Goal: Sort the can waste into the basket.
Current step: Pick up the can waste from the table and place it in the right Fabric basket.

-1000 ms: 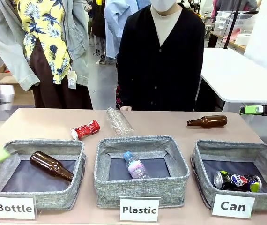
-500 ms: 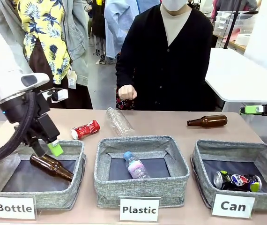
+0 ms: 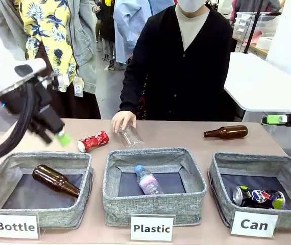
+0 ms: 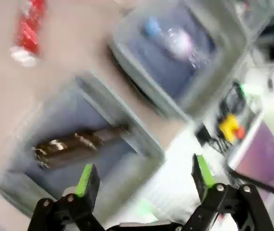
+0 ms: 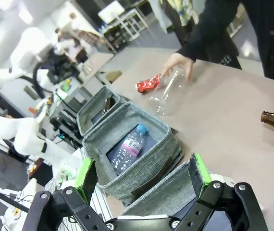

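The left gripper [image 3: 57,136], fingers wide and empty, has moved from above the near-left Bottle basket [image 3: 43,155] toward the red can [image 3: 93,141] on the far tabletop [image 3: 186,135], so this last can probably goes next into the near-right Can basket [image 3: 222,168], beside the black can [image 3: 258,197].

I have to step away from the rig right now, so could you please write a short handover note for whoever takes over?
Claws: the left claw is open and empty, hovering above the table's left end, near the red can. The right claw is open and empty, by the table's right end.
Things: the red can lies on the table. The person's hand rests on the clear bottle beside it.
Done: the black can lies in the Can basket.
Left: put the red can into the Can basket.
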`<state>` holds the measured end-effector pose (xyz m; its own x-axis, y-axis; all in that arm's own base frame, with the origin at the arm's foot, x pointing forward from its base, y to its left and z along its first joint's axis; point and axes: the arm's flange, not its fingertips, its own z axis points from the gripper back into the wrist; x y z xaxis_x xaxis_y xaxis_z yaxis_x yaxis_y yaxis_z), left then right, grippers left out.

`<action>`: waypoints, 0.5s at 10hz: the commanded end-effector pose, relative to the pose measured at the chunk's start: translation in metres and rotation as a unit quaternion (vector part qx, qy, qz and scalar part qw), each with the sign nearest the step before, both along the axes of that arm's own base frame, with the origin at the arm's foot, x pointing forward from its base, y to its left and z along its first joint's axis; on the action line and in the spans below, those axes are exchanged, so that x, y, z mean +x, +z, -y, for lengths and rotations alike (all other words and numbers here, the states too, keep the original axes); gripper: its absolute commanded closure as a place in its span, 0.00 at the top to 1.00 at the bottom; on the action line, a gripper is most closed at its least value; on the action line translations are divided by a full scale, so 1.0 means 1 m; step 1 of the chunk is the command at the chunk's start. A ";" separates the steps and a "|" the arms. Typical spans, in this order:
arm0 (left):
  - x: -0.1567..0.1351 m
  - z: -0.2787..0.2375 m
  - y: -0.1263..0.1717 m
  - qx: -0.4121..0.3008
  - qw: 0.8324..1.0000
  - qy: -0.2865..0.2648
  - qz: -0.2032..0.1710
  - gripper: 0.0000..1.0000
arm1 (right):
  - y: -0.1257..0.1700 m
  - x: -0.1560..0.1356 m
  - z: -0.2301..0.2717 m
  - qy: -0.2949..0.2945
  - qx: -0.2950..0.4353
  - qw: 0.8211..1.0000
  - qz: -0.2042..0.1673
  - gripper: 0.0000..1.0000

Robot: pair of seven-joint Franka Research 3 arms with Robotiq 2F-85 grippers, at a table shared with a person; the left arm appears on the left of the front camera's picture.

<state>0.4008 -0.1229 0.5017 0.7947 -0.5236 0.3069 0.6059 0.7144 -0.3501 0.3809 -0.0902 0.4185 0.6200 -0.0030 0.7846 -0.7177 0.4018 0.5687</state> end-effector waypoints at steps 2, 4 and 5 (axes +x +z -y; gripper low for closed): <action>0.077 0.006 -0.021 0.024 0.994 0.021 0.105 1.00 | 0.005 0.002 0.002 -0.001 -0.003 1.000 -0.008 1.00; 0.100 -0.006 -0.025 0.012 0.999 0.009 0.043 1.00 | 0.005 0.002 0.002 -0.001 -0.003 1.000 -0.008 1.00; 0.086 -0.026 -0.009 -0.020 0.999 -0.022 0.019 1.00 | 0.005 0.002 0.002 -0.001 -0.003 1.000 -0.008 1.00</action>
